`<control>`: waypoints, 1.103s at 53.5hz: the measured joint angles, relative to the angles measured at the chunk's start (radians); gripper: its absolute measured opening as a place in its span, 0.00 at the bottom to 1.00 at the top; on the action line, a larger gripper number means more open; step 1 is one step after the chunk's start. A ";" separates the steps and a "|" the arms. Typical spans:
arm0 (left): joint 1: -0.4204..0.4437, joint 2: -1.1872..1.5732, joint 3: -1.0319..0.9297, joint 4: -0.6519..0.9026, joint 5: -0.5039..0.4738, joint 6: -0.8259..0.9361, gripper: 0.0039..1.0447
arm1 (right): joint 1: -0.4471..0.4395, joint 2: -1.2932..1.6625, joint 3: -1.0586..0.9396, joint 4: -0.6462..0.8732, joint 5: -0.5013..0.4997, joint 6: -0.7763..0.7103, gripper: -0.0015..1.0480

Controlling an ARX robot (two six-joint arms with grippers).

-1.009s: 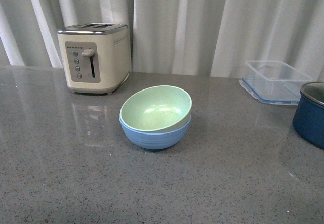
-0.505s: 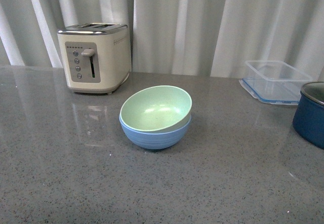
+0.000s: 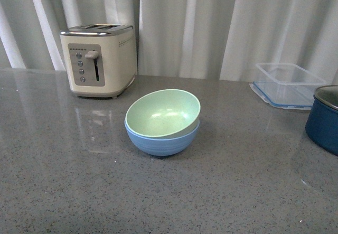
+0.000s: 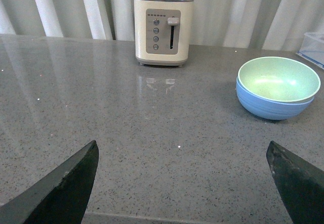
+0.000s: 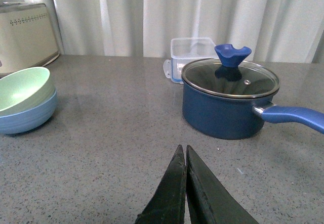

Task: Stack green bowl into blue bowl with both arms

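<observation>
Green bowl (image 3: 162, 112) sitting nested inside blue bowl (image 3: 163, 140), tilted, rim riding higher on the side away from the toaster (image 3: 98, 59). Both resting on grey tabletop (image 3: 79, 181), just in front of the toaster and a little toward the clear container (image 3: 287, 84).

Front view: showing no arm and no gripper. Catching only the edge of the navy pot (image 3: 324, 119), well apart from the bowls, on the side away from the toaster.

Left wrist view: showing left gripper (image 4: 187, 183) spread wide, its two dark fingers (image 4: 66, 186) at opposite edges, holding nothing. Bowls (image 4: 277, 80) lying ahead of it, well apart from the gripper, nearer than the toaster's front and off toward one finger's side.

Right wrist view: showing right gripper (image 5: 185, 155) pinched closed, fingertips meeting, nothing between them. Giving the whole pot (image 5: 228, 100) with glass lid (image 5: 230, 77), blue knob and long blue handle (image 5: 291, 117), the clear container just behind it. Stacked bowls (image 5: 23, 105) sitting well apart from this gripper, between the toaster corner and the pot.
</observation>
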 joint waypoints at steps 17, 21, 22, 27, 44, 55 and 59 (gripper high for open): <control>0.000 0.000 0.000 0.000 0.000 0.000 0.94 | 0.000 -0.165 0.001 -0.171 -0.001 -0.001 0.15; 0.000 0.000 0.000 0.000 0.000 0.000 0.94 | 0.000 -0.165 0.001 -0.171 -0.001 -0.001 0.27; 0.000 0.000 0.000 0.000 0.000 0.000 0.94 | 0.000 -0.165 0.001 -0.171 -0.001 -0.001 0.30; 0.000 0.000 0.000 0.000 0.000 0.000 0.94 | 0.000 -0.165 0.001 -0.171 -0.001 -0.001 0.47; 0.000 0.000 0.000 0.000 0.000 0.000 0.94 | 0.000 -0.165 0.001 -0.172 -0.001 0.000 0.91; 0.000 0.000 0.000 0.000 0.000 0.000 0.94 | 0.000 -0.165 0.001 -0.172 -0.001 0.000 0.90; 0.000 0.000 0.000 0.000 0.000 0.000 0.94 | 0.000 -0.165 0.001 -0.172 -0.001 0.000 0.90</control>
